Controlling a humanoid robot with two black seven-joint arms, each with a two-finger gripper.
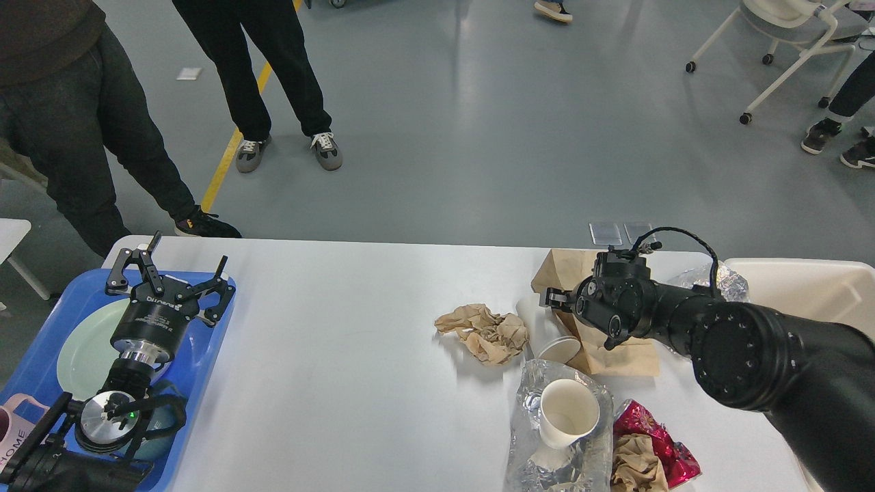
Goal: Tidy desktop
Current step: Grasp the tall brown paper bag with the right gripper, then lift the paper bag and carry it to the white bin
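The white desktop (342,383) fills the lower middle of the frame. At lower left, the left gripper (167,273) hangs over the blue tray (41,348), fingers spread wide. At right, the right gripper (557,301) sits beside a tipped paper cup (550,335); its jaws I cannot tell.

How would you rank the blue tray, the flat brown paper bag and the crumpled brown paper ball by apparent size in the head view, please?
1. blue tray, though nearer and partly cut off
2. flat brown paper bag, partly hidden by the right arm
3. crumpled brown paper ball
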